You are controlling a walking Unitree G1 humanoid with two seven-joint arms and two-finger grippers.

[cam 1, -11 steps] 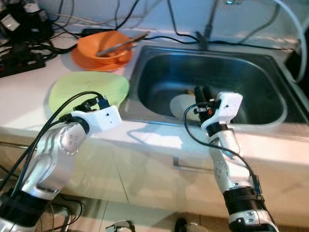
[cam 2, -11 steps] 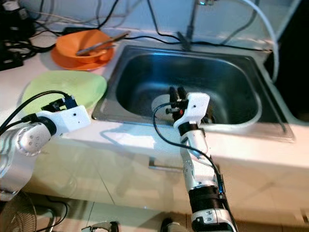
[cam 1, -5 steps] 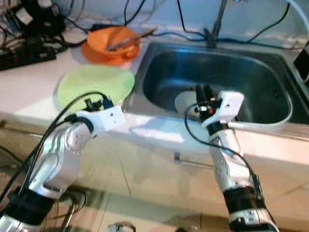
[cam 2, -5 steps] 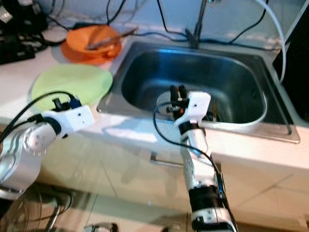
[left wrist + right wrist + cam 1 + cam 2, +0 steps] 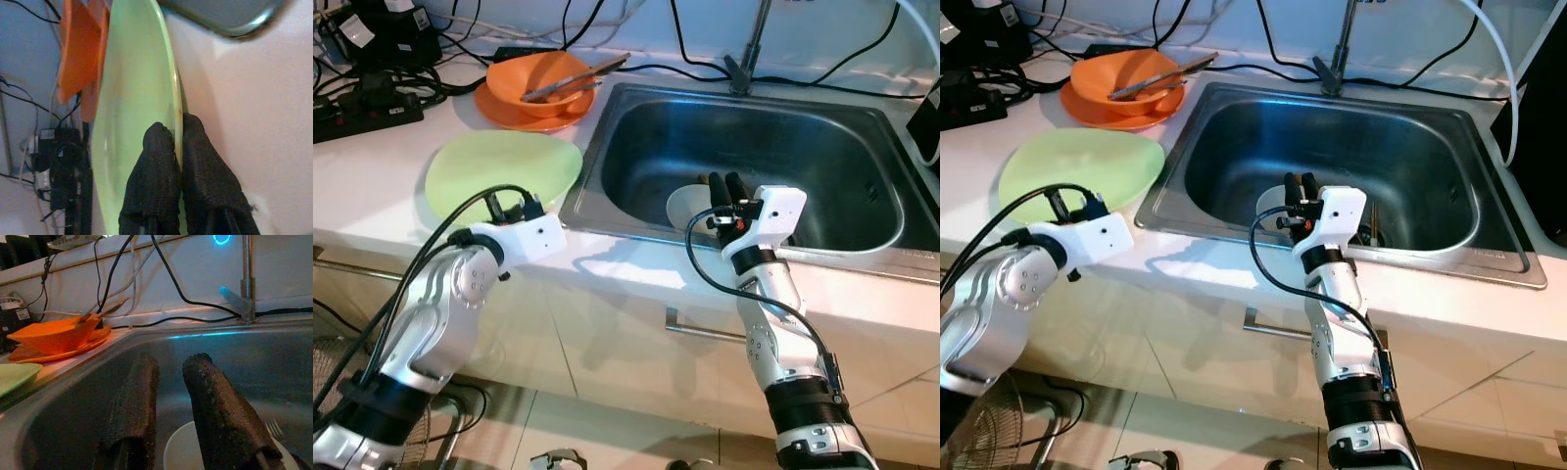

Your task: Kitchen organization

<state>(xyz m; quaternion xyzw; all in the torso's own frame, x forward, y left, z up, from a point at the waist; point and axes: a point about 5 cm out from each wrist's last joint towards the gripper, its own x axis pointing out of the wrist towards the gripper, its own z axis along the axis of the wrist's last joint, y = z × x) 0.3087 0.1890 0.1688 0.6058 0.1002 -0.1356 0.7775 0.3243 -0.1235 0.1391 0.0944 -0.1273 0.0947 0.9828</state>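
On the counter [image 5: 372,186] to the left of the sink [image 5: 636,117], my left tool [image 5: 178,161] is clenched on the near rim of the green plate [image 5: 499,166], one finger over the edge and one under it, as the left wrist view shows plainly. Over the last second the whole scene has slid in my eyes, so I take that as my head and body shifting, not the dishes; the plate lies where it lay, flat beside the sink, and my grip on it has only just closed. I judge from that that the plate is secured but not yet lifted, so the move toward wherever it belongs has still to begin. My right tool [image 5: 722,191] hangs over the front of the sink basin, its two fingers parted and holding nothing, just above a white plate [image 5: 186,450] that rests on the basin floor. A fork [image 5: 274,428] seems to lie at that plate's far side, though the wrist view is dim there. Behind the green plate stands an orange bowl [image 5: 533,78] on an orange plate [image 5: 499,108], with a utensil [image 5: 582,78] leaning in the bowl, its handle over the rim toward the sink.
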